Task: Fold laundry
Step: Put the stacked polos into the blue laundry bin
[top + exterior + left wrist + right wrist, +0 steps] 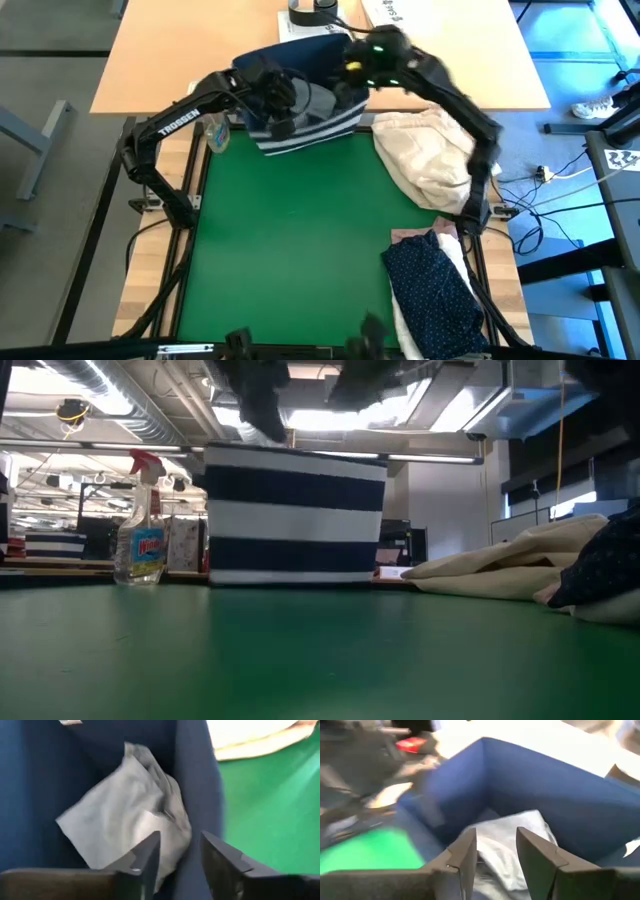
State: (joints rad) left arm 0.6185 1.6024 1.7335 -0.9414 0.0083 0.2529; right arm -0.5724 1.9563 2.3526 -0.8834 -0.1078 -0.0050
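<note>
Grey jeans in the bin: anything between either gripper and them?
Nothing visible. The grey jeans lie exposed inside the striped bin; the left gripper and right gripper both hang open directly over them.

A green mat (pixel 300 230) covers the middle of the work table, with pale wooden strips showing along both of its long sides. At the far edge of the mat stands a navy fabric bin with white stripes (pixel 300 125), its open top facing up. Just left of the bin, on the wood, stands a clear spray bottle (pixel 140 525) with a red trigger. To the right of the bin a cream-beige cloth bundle (pixel 430 155) lies crumpled, spreading toward the right edge. Nearer, at the right front corner, a navy white-dotted shirt (pixel 435 290) lies heaped over a white shirt (pixel 405 325), with a bit of pale pink top (pixel 410 237) peeking out at its far side.
</note>
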